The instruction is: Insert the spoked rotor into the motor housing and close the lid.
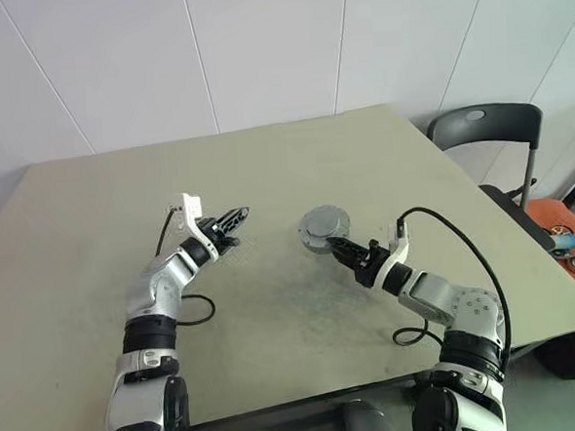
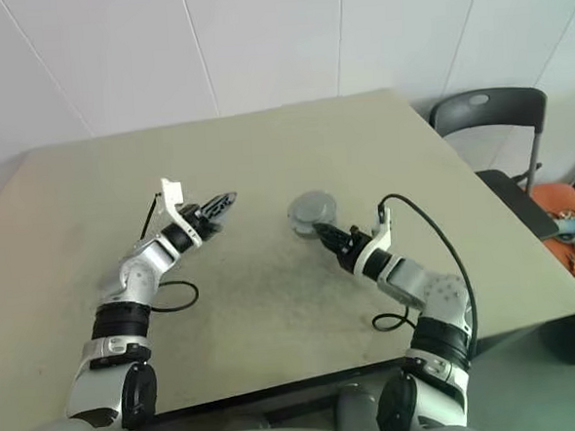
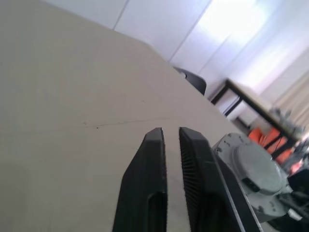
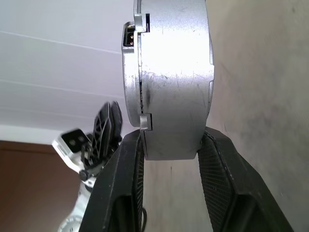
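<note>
The motor housing (image 1: pixel 322 235) is a silver round puck at the middle of the table (image 1: pixel 264 158), and the grey lid (image 1: pixel 323 219) lies on top of it. My right gripper (image 1: pixel 336 244) is shut on the housing's near edge; in the right wrist view its two black fingers (image 4: pixel 123 159) clamp the housing (image 4: pixel 176 72) across its thickness. To the housing's left, my left gripper (image 1: pixel 237 217) hovers above the table, apart from it. Its fingers (image 3: pixel 152 159) stand slightly open with nothing between them. The spoked rotor is hidden.
A black chair (image 1: pixel 487 130) stands past the table's far right corner. An orange bin (image 1: pixel 567 242) with metal parts sits off the right edge. Each arm's black cable (image 1: pixel 198 312) loops on the table near my wrists.
</note>
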You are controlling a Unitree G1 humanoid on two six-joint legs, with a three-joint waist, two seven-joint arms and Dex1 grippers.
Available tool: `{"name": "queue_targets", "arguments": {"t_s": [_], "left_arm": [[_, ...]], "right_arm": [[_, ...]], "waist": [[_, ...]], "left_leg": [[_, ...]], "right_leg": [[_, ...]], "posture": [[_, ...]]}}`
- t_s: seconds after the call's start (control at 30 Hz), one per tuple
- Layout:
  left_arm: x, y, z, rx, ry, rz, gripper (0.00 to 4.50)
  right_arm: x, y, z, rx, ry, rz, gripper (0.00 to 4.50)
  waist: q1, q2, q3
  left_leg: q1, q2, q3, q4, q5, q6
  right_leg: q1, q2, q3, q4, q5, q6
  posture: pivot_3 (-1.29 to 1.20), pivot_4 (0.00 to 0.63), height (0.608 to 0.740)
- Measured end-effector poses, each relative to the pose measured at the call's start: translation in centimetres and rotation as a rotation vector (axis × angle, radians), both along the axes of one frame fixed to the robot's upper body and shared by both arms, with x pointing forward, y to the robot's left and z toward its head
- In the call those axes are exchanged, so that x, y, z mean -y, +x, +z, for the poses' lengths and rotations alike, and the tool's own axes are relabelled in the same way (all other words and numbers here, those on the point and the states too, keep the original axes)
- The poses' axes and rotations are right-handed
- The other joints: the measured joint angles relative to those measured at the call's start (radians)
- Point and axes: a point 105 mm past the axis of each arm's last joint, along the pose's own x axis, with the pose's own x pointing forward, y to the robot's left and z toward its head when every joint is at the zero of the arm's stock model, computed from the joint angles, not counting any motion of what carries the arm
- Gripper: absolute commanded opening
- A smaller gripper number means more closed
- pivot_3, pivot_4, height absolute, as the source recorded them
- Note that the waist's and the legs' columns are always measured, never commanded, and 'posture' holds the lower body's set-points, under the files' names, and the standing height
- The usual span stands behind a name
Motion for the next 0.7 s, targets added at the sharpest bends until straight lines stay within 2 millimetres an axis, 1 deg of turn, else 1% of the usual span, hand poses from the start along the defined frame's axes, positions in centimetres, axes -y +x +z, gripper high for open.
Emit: {"name": "queue_targets", "arguments": {"t_s": [0.13,0.2,0.27,0.3,0.33,0.43,0.53,0.7], "left_arm": [[0.3,-0.6,-2.2,-0.16,-0.134,0.04,2.98],[1.0,-1.1,-3.2,-0.232,-0.172,0.037,3.65],[1.8,-1.6,-3.9,-0.292,-0.233,0.022,4.3],[2.0,-1.7,-4.0,-0.313,-0.266,0.019,4.46],[2.2,-1.7,-3.9,-0.336,-0.318,0.013,4.46],[2.2,-1.7,-3.4,-0.364,-0.39,0.008,4.46],[2.6,-1.7,-2.2,-0.368,-0.512,-0.026,4.46],[4.3,-2.3,-1.5,-0.391,-0.596,-0.122,4.46]], "right_arm": [[0.2,1.2,1.1,0.042,0.027,-0.047,1.28],[0.2,1.4,1.6,0.061,0.046,-0.058,1.28],[0.2,1.5,1.7,0.063,0.049,-0.063,1.28],[0.2,1.5,1.7,0.062,0.047,-0.066,1.28],[0.3,1.6,1.7,0.063,0.046,-0.071,1.28],[0.4,1.7,1.8,0.068,0.052,-0.085,1.28],[0.4,1.7,1.8,0.07,0.057,-0.087,1.28],[-0.1,1.5,1.8,0.071,0.059,-0.066,1.28]], "waist": [[0.0,0.0,0.0],[-0.001,0.0,0.0],[-0.001,0.0,0.0],[-0.002,0.0,0.0],[-0.003,0.0,0.0],[-0.005,0.0,0.0],[-0.004,0.0,0.0],[-0.004,0.0,0.0]], "left_leg": [[0.0,0.0,0.0,0.0,0.0,0.0],[0.0,0.0,0.0,0.0,0.0,0.0],[0.0,0.0,0.001,0.0,0.0,0.0],[0.0,0.0,0.001,0.0,0.0,0.0],[0.0,0.0,0.001,0.0,0.0,0.0],[0.001,0.0,0.001,0.0,0.0,0.0],[0.001,0.0,0.001,0.001,0.0,0.0],[0.001,0.0,0.002,0.001,0.0,0.0]], "right_leg": [[0.0,0.0,0.0,0.0,0.0,0.0],[0.0,0.0,0.0,0.0,0.0,0.0],[0.0,0.0,0.0,0.0,0.0,0.0],[0.0,0.0,0.0,0.0,0.0,0.0],[0.0,0.0,0.0,0.0,0.0,-0.001],[0.0,0.001,0.0,0.001,0.001,-0.001],[0.0,0.001,0.0,0.001,0.001,-0.001],[0.0,0.001,0.001,0.0,0.001,-0.001]], "posture": [[0.0,0.0,0.74],[0.0,0.0,0.74],[0.0,0.0,0.74],[0.0,0.0,0.74],[0.0,0.0,0.74],[0.0,0.0,0.74],[0.0,0.0,0.74],[0.0,0.0,0.74]]}}
